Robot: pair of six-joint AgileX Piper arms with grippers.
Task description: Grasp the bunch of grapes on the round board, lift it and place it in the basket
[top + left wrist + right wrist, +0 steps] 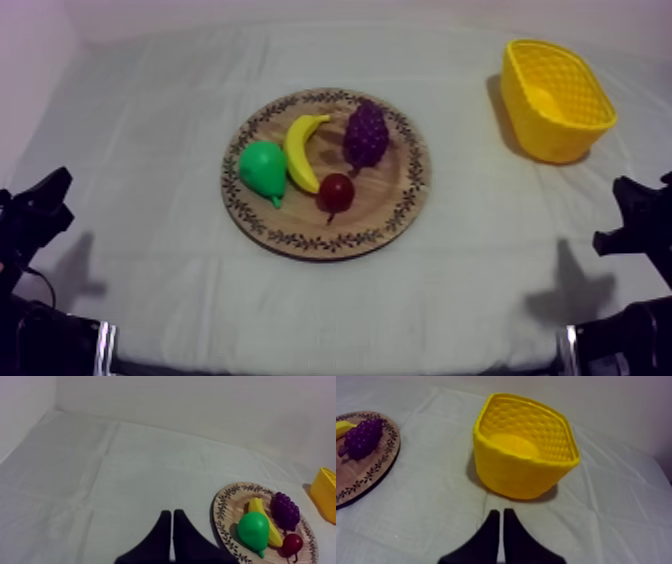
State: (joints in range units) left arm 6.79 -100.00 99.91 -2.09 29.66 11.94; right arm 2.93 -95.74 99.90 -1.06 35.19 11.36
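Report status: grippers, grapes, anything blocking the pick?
Left gripper shut, at rest. Right gripper shut, facing yellow basket. Bunch of grapes on wooden board, beside banana. Nothing over the grapes.

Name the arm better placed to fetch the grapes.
Probably right: the grapes lie on the board's right half, and the basket stands on that arm's side.

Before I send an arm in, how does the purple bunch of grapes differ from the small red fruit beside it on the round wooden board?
Colour: the purple bunch of grapes is violet, the small red fruit dark red. Surface: the grapes are a knobbly cluster, the red fruit a smooth ball. Size: the grapes are clearly larger than the red fruit. Both lie free on the round wooden board.
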